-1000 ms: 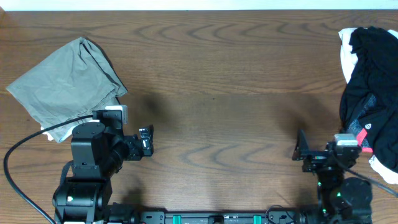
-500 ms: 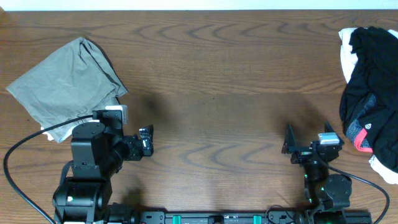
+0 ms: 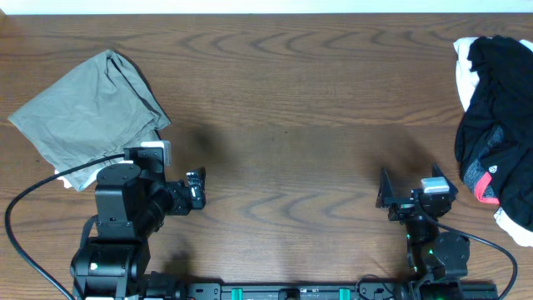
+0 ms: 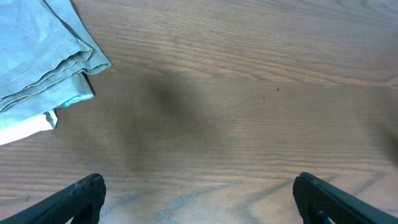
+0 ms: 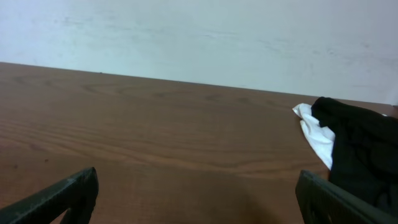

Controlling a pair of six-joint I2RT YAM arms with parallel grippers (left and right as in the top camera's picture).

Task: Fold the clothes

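Left gripper (image 3: pixel 196 190) spread, khaki shorts (image 3: pixel 83 117) nearby, black garments (image 3: pixel 495 117) far right

Both arms sit folded low and compact behind their pincers. The left gripper (image 3: pixel 196 189) has its jaws spread wide with nothing between them. The right gripper (image 3: pixel 408 193) is likewise fully spread and empty.

- Left arm (image 3: pixel 117 208): bulky black housings, a pale grey block (image 3: pixel 154 152) behind the hand (image 3: pixel 196 189), black cable (image 3: pixel 29 196) looping away.
- Right arm (image 3: pixel 450 250): slimmer, black, green lights (image 3: pixel 430 247) (tiny) below the wrist.
- Fingers (image 4: pixel 84 196): matte black.
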